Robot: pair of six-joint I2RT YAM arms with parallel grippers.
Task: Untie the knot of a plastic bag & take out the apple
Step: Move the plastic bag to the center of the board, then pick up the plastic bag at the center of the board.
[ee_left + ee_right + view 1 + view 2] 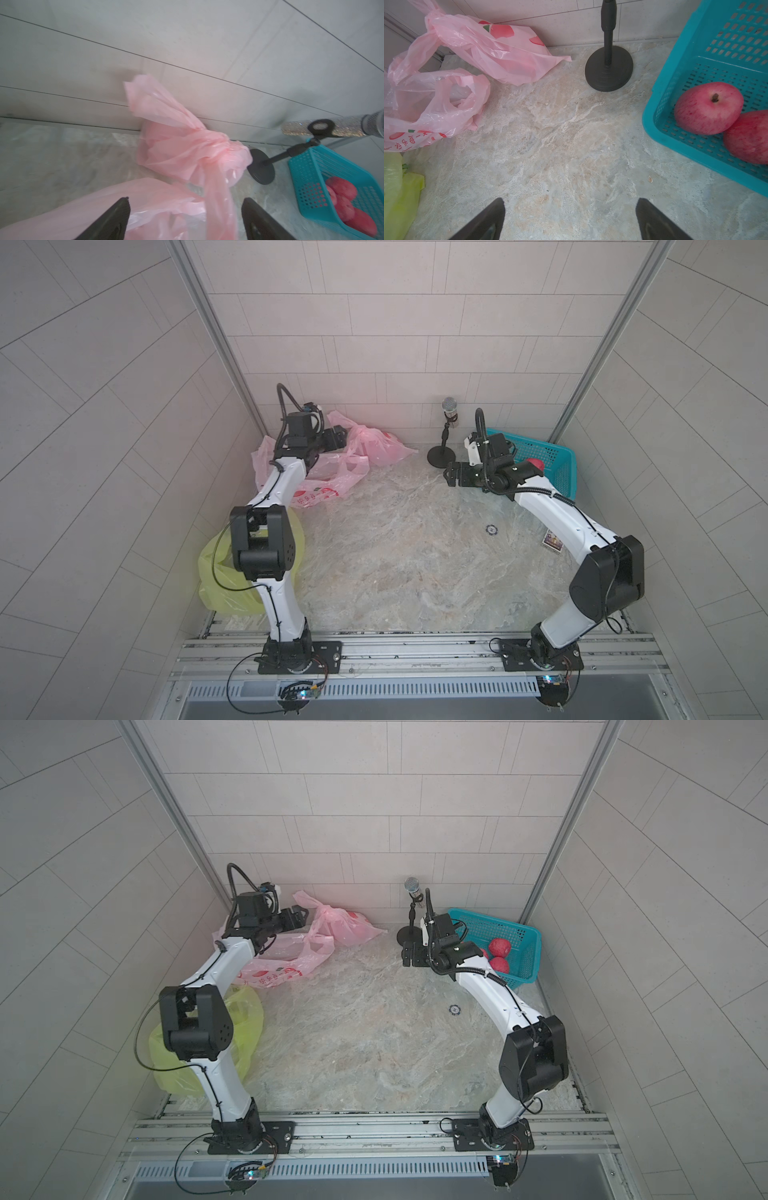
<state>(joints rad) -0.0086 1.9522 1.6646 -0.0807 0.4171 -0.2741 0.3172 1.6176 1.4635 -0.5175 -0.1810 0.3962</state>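
The pink bag (500, 52) is thin, glossy, crinkled plastic. The teal basket (691, 52) is perforated matt plastic, on a stone-patterned, matt tabletop (560, 145).

Grey tiled walls (395, 323), marbled stone floor (415, 564), even light.

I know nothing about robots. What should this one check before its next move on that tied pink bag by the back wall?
1. Left gripper ready to grasp: ok, its jaws stand wide apart.
2. Knot of the pink bag undone: not ok, it is tied.
3. Something to pull on: ok, a loose pink tail runs from the knot down between the left jaws, ungripped.
4. Right gripper free to help: ok, open and empty over the bare table.
5. Apple inside that bag: cannot tell, the crumpled plastic hides it.
6. Microphone stand out of the way: ok, close beside the bag but apart.
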